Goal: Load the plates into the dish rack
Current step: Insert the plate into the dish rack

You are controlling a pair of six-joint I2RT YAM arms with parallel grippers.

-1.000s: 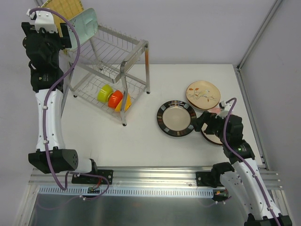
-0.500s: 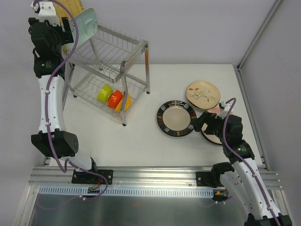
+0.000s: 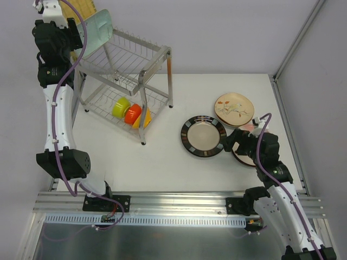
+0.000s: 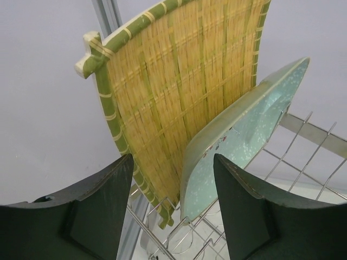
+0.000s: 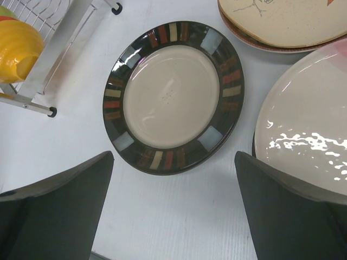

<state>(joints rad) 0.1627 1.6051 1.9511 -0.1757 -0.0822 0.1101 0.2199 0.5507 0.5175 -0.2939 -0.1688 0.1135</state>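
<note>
Racking looks partway done. Overhead: a two-tier silver wire dish rack at ten o'clock holds a square yellow woven-look plate and a pale teal squarish plate. A round dark-rimmed cream plate and a cream floral plate lie at three o'clock.

Left wrist: the left gripper gapes empty before both racked plates.

Right wrist: the right gripper, jaws wide, hovers over the dark-rimmed plate. Next it should stay about there while the left gripper closes at the racked plates. No writing is legible.
</note>
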